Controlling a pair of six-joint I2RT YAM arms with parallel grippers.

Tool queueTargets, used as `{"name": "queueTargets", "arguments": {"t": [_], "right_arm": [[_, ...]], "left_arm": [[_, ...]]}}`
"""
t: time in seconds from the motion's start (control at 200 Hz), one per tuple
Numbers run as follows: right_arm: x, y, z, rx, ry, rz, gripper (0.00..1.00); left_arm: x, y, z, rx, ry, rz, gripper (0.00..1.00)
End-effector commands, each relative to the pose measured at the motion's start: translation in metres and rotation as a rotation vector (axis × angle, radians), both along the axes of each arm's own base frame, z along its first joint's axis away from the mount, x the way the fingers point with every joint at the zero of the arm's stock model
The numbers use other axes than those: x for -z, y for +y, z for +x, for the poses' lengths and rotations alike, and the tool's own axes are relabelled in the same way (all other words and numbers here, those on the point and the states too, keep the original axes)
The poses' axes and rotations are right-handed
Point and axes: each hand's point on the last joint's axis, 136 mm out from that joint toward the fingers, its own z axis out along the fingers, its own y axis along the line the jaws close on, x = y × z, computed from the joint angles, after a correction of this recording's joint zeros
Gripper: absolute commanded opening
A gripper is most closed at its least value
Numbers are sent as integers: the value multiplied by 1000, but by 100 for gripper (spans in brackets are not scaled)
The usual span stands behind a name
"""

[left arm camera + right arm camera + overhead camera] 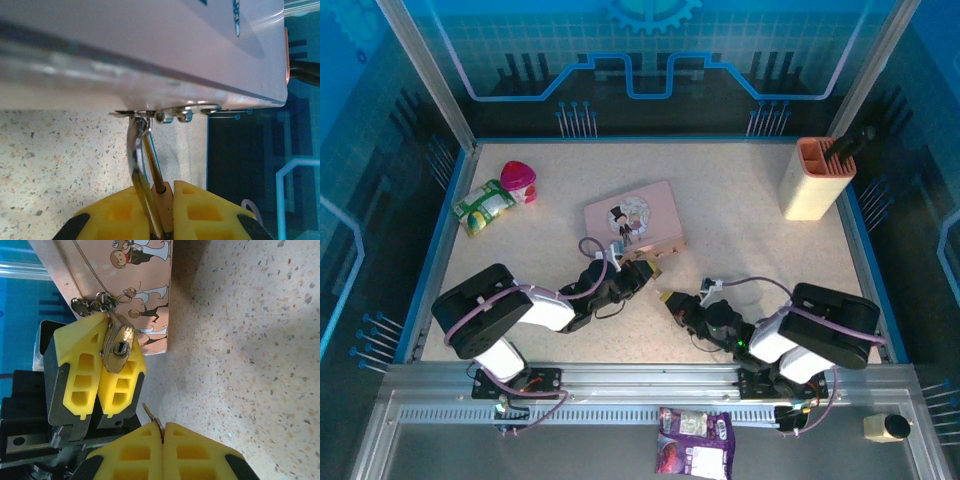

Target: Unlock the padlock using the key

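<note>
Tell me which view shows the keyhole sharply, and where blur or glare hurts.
Right wrist: padlock and keyhole sharp, evenly lit; key tip slightly soft. Left wrist: tin close and blurred, glare streaks along its edge; shackle fairly crisp. Top external: padlock and key too small to resolve.

Robot lab cell: blue panelled walls (pixel 650 60), aluminium-framed table (pixel 745 225).

Clearance at the lock: a short open gap separates the key (pixel 151 415), pinched in the closed right gripper (pixel 162 429), from the padlock (pixel 119 347). The left gripper (pixel 648 270) clamps the padlock's sides, and the pink tin (pixel 90 270) walls off the far side. Bare table (pixel 250 340) lies open alongside. The utensil holder (pixel 815 180) and snack pack (pixel 483 207) stand well apart.
</note>
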Motion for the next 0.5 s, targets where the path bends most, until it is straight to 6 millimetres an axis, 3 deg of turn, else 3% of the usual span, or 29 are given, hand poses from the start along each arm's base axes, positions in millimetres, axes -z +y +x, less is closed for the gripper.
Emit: {"name": "queueTargets", "arguments": {"t": [0.0,0.12,0.235,0.495], "right_arm": [[-24,1,7,50,-49,107,0],[-35,-4,9,64,-104,91,0],[-20,-15,11,85,-28,44,0],[-19,-25,14,105,-25,12,0]], "left_arm": [[-42,-11,-1,32,-73,-161,0],[-40,-10,-1,28,-70,-157,0],[-40,-10,-1,27,-69,-157,0],[-45,-10,-3,31,-67,-170,0]]}}
